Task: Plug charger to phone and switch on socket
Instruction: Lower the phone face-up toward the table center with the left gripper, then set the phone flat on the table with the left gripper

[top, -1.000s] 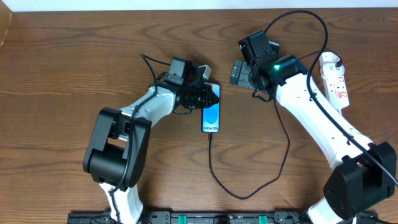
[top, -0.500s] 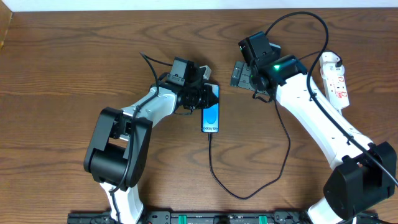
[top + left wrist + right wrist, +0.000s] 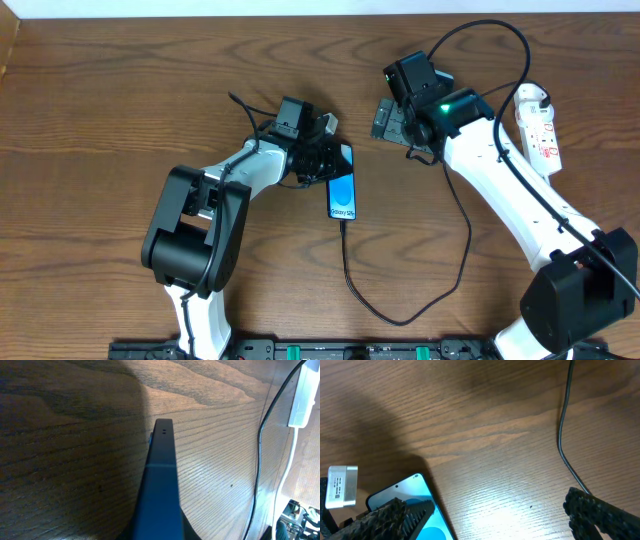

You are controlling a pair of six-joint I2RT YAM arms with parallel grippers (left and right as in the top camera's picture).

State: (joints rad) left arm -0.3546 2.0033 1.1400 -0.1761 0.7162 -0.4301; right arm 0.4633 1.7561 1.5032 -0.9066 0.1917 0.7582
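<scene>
The phone (image 3: 342, 192) is held tilted above the wooden table with its blue screen up, and it also shows in the right wrist view (image 3: 417, 502). My left gripper (image 3: 320, 160) is shut on the phone's far end; the left wrist view shows the phone edge-on (image 3: 161, 480) between the jaws. The thin black charger cable (image 3: 344, 250) runs from the phone's near end, loops toward the front edge and rises to the right. The white socket strip (image 3: 541, 130) lies at the far right. My right gripper (image 3: 392, 118) is open and empty, to the right of the phone's far end (image 3: 495, 520).
The right arm's white links (image 3: 510, 190) cross between the phone and the socket strip. A thick black robot cable (image 3: 480, 30) arcs above the right wrist. A white block with a white cord (image 3: 301, 395) shows at the right of the left wrist view.
The left gripper and the phone have shifted slightly to the right and toward the front. The cable loop moved with them. The right arm has not moved.
</scene>
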